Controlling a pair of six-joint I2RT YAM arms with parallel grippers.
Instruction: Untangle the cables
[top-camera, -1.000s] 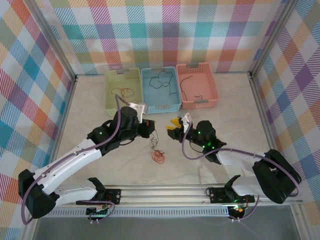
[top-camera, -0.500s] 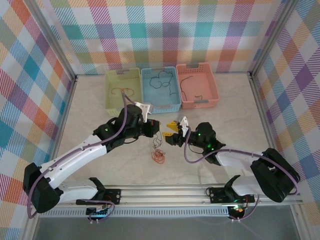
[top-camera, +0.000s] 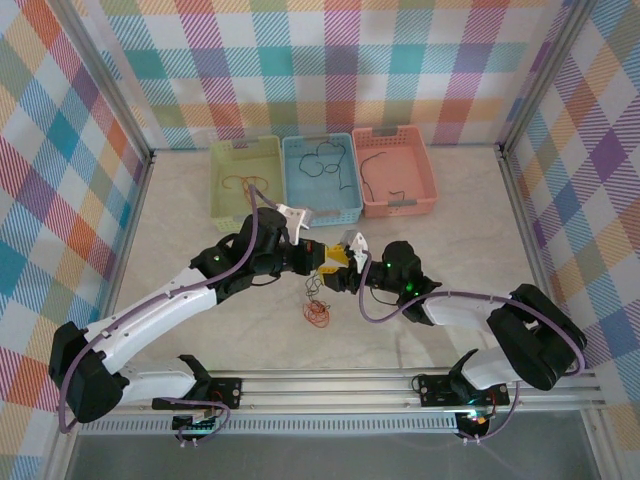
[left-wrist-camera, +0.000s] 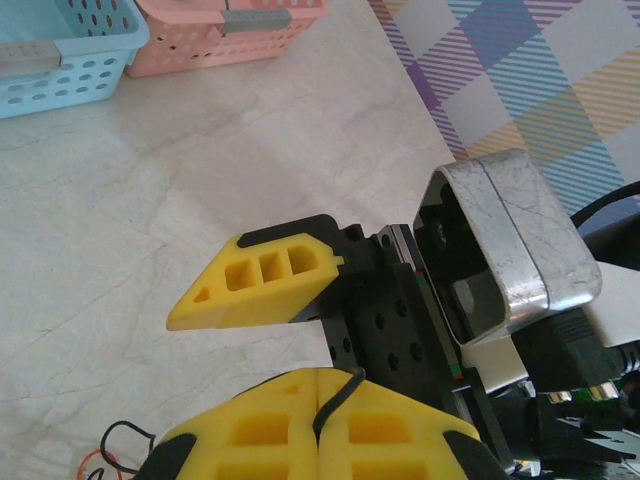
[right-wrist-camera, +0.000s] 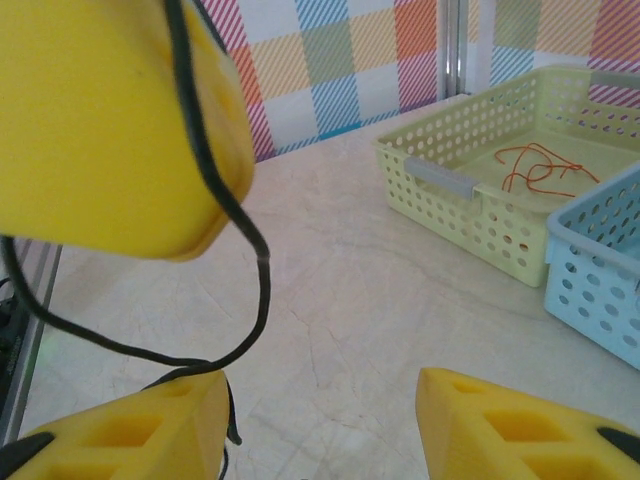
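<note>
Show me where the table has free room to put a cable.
Bare table lies right of the pink basket and left of the green basket. Crowded: the centre, where the left end effector and right end effector meet by the cable tangle.

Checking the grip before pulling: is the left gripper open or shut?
Shut. In the left wrist view, the left gripper has its fingers meeting, with a black cable pinched in their seam.

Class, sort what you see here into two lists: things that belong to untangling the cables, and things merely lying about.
Belongs to the job:
tangle of cables on the table; black cable pinched by the left gripper; right gripper, open beside it.

Lying about:
green basket, blue basket, pink basket at the back.
</note>
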